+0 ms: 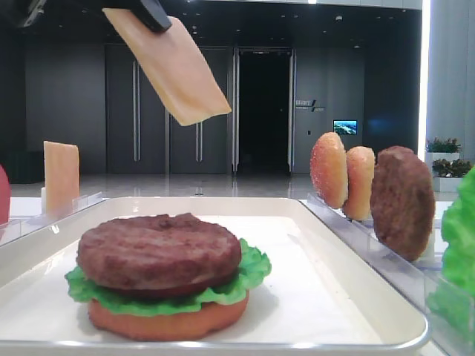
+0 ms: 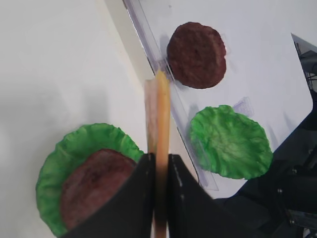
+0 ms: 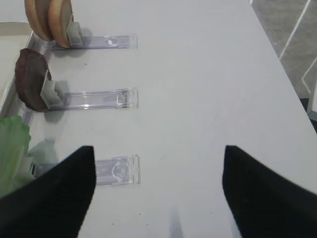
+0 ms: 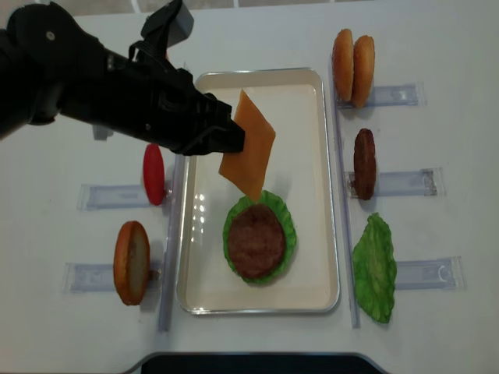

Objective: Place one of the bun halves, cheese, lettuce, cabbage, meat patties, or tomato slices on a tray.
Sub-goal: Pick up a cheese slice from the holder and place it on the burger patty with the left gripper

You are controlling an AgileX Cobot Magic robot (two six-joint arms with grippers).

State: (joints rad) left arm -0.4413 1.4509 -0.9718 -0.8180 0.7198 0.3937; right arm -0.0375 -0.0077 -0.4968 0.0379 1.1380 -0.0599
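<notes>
risk: we judge the cheese (image 4: pixel 248 145) could land off-centre or half off the patty on the tray (image 4: pixel 257 240); it hangs tilted, gripped by one edge only, above the tray and not straight over the stack.
cause: thin slice held at the edge, so it may swing or flop when let go; a release from this height could let it slide onto bare tray (image 4: pixel 312 156).
second risk: a low descent could nudge the patty off the lettuce under it (image 1: pixel 249 271).
left hand: left hand (image 2: pixel 159 171) clamped tight on the cheese edge, slice seen edge-on between the black fingers (image 2: pixel 136 198) in the wrist view.
right hand: right hand (image 3: pixel 158 191) fingers spread wide, holding nothing, over bare bench (image 3: pixel 198 74), beside the clear racks (image 3: pixel 99 99).
cheese location: in the air over the tray, touching nothing but the left hand.
spare items: bun halves (image 4: pixel 352 56), second patty (image 4: pixel 364 164), loose lettuce (image 4: pixel 374 269) stay outside the tray on the right.
</notes>
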